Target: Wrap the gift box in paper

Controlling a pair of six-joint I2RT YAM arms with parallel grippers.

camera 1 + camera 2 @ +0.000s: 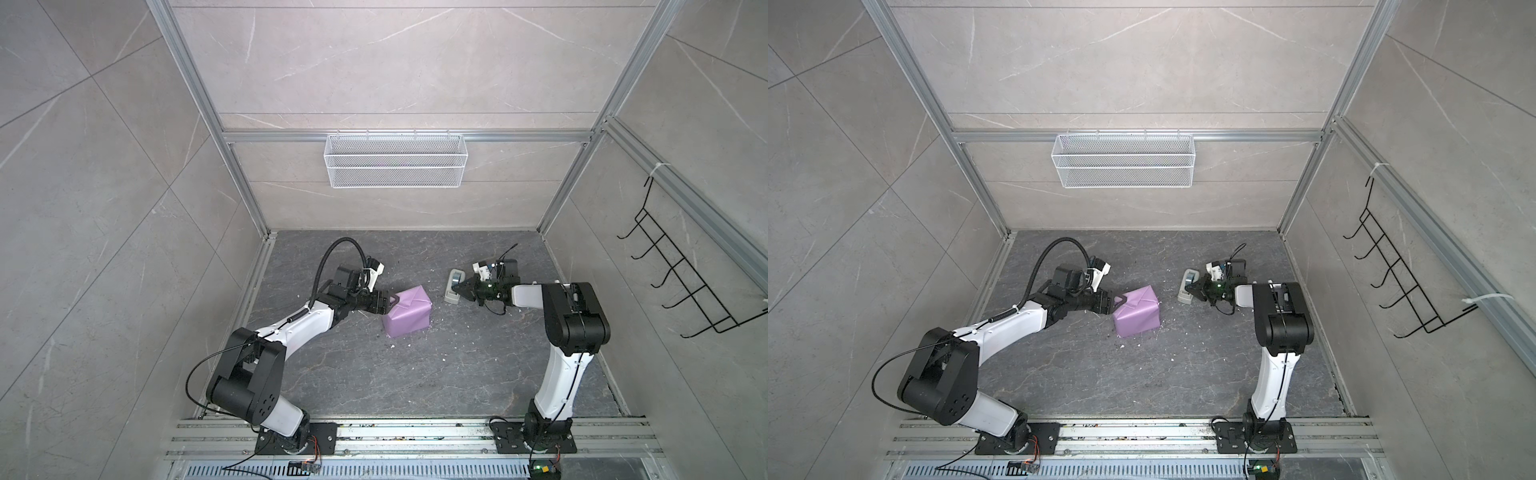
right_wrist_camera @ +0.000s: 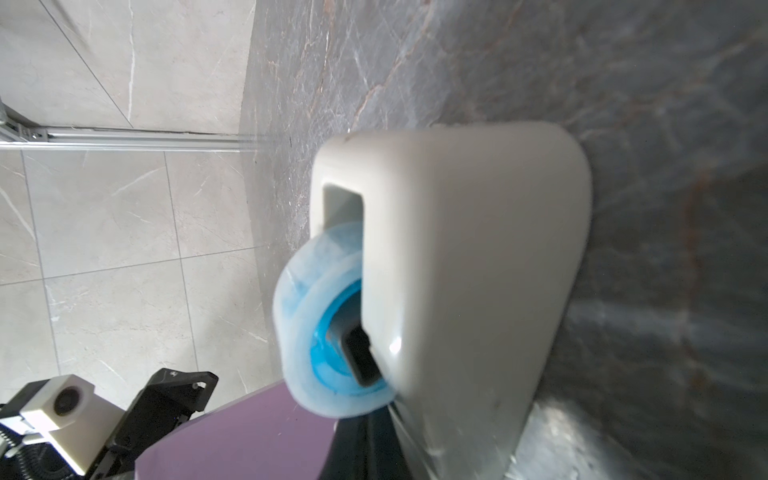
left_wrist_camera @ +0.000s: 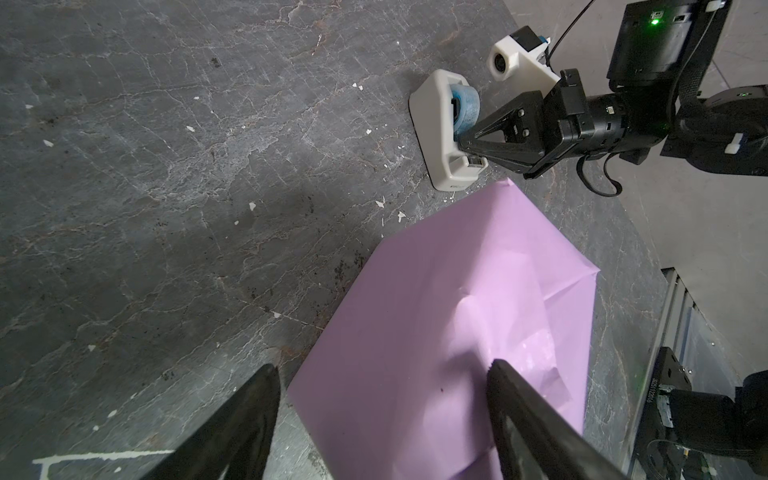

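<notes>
Shows a bimanual robot cell from above, late in a wrapping job. Finds the paper [image 1: 409, 313] already folded lilac side out into a blocky parcel near the middle of the dark marbled tabletop [image 1: 415, 382], with none of the gift box itself on view, so presumably inside. Reveals creased, overlapping flaps on the parcel's upper face in the left wrist view, plus a glossy patch that may be tape, too faint to confirm. Places the left gripper [image 1: 392, 300] at the parcel's left end, jaws spread, one finger [image 3: 523, 407] lying over the flaps as if pinning them down. Places the right gripper [image 3: 466, 143] apart from the parcel at a grey-white tape dispenser [image 3: 436, 141], jaws pressed together just beside the blue tape roll [image 3: 467, 106] near the cutter; cannot tell whether a strand is pinched. Suggests folding mostly done and sealing left — drawing tape and carrying it across to the flaps. Notes white scraps [image 1: 402, 356] scattered on the surface, a wire basket [image 1: 395, 160] on the back wall and a black hook rack [image 1: 685, 286] on the right wall — all clear of the route between dispenser and parcel.
</notes>
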